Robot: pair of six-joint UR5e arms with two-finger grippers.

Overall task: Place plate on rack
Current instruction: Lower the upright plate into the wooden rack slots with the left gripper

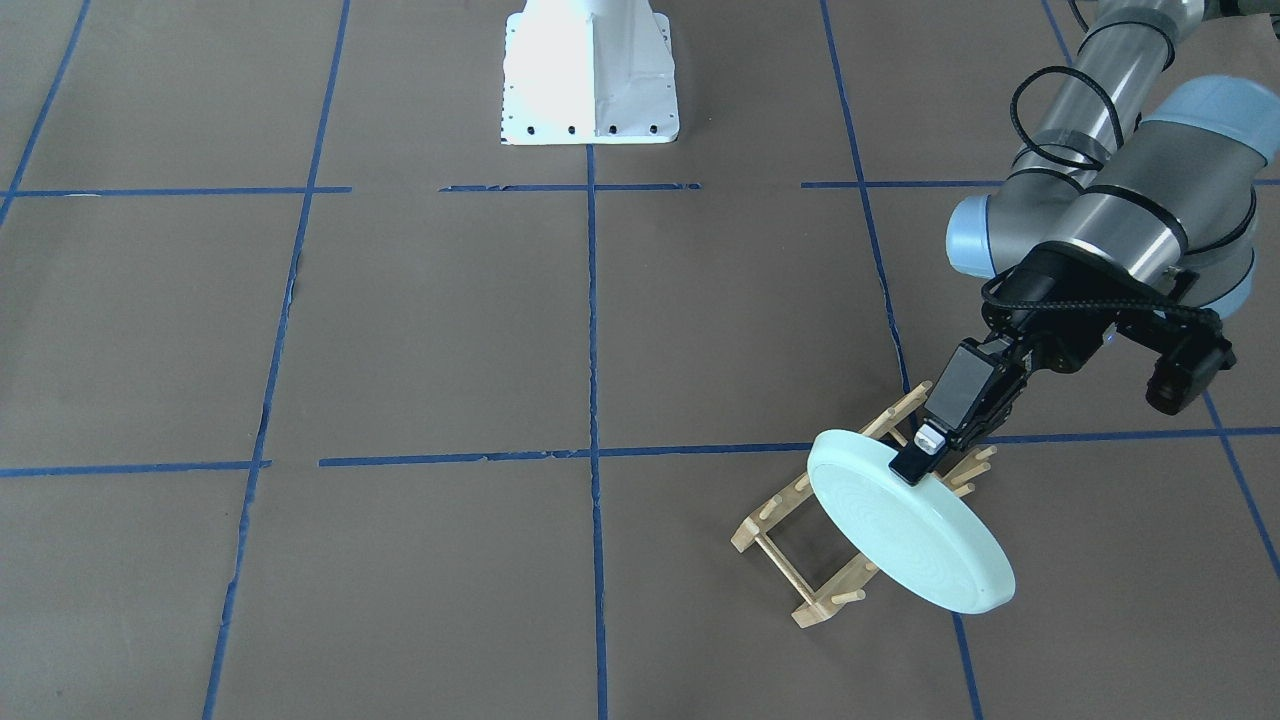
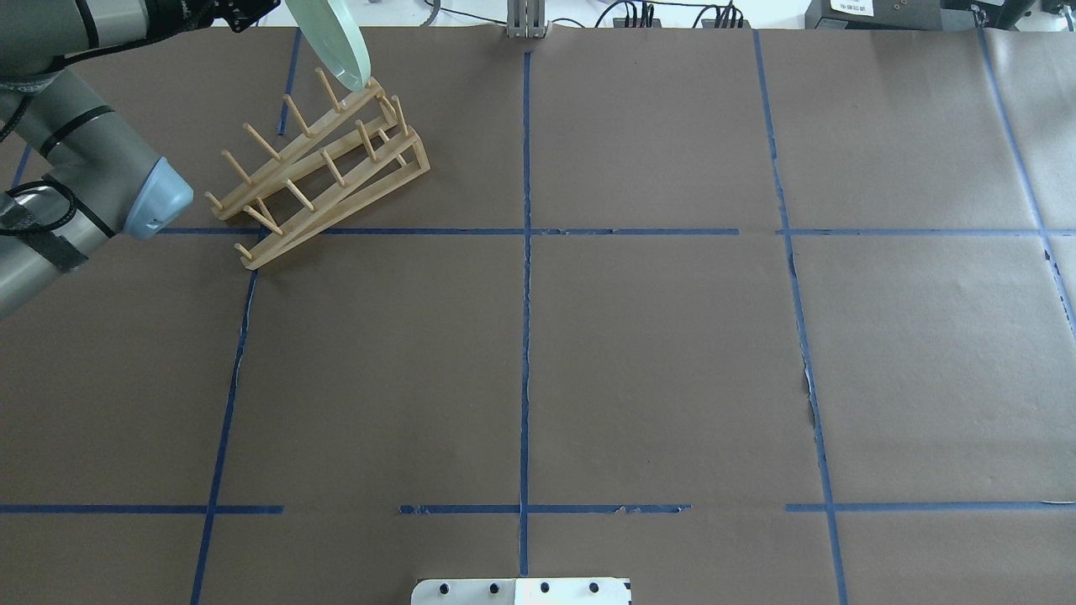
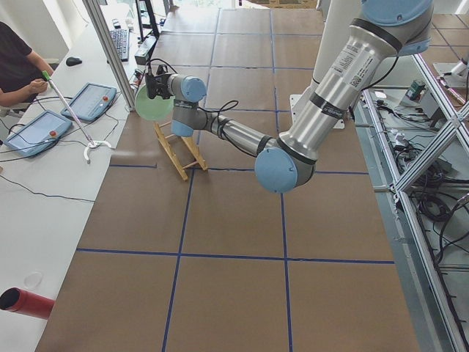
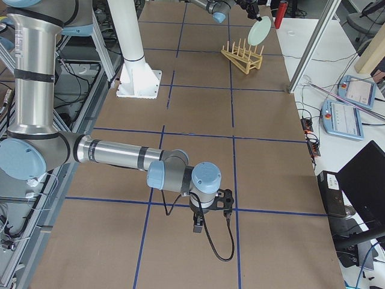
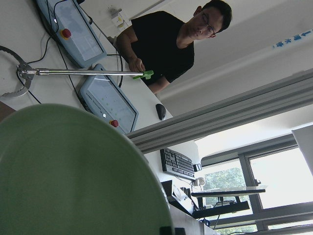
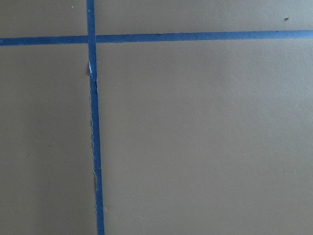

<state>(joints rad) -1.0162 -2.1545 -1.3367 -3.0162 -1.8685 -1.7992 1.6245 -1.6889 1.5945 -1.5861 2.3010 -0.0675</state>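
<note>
Plate (image 1: 910,530) pinched at its upper rim by left gripper (image 1: 917,460), jaws closed on it, tilted on edge over rack (image 1: 815,607); contact between them unclear. In overhead view, rack at 11 o'clock, plate at its 1 o'clock end. Well apart from both, right gripper (image 4: 197,227); opening impossible to tell.

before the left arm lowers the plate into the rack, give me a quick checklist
1. Left claw shut on the plate rim: ok.
2. Plate tilted over the far end of the rack: ok.
3. Plate edge lined up between pegs: cannot tell.
4. Rack upright on the table, no dish in it: ok.
5. Right claw well away from the rack: ok.
</note>
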